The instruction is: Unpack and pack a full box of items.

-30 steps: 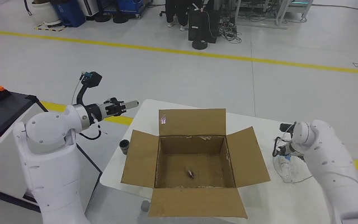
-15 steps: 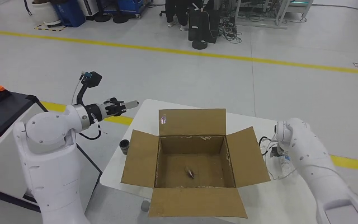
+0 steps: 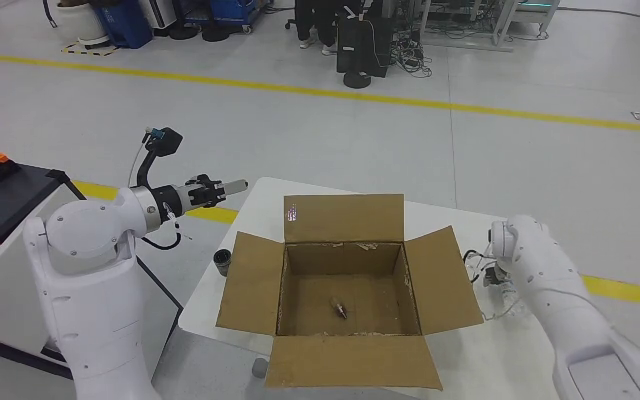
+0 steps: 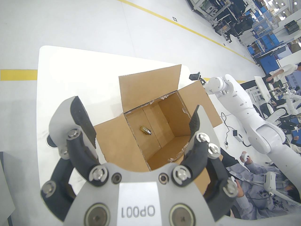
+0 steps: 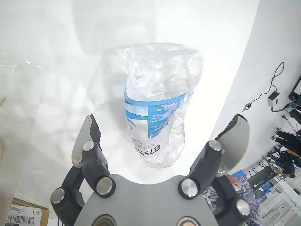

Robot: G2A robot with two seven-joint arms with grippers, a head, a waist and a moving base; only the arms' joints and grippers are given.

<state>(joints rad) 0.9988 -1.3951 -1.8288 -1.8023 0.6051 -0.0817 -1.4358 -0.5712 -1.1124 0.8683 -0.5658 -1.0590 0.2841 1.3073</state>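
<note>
Right pincer is sitting wide open, empty, flanking the wrapped bottle on the table beside the box. Left pincer is hovering open. Probably packing; next, closing gently on the crinkly wrap.

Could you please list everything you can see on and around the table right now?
table: one, white, under everything.
cardboard box: one, brown, flaps open, mid-table.
small item: one, brownish, on the box floor.
wrapped bottle: one, clear with a blue-and-white label, on the table right of the box.
small cylinder: one, dark, at the table's left edge.
left gripper: one, open, off the table's left side.
right gripper: one, open, a finger on either side of the bottle.
</note>
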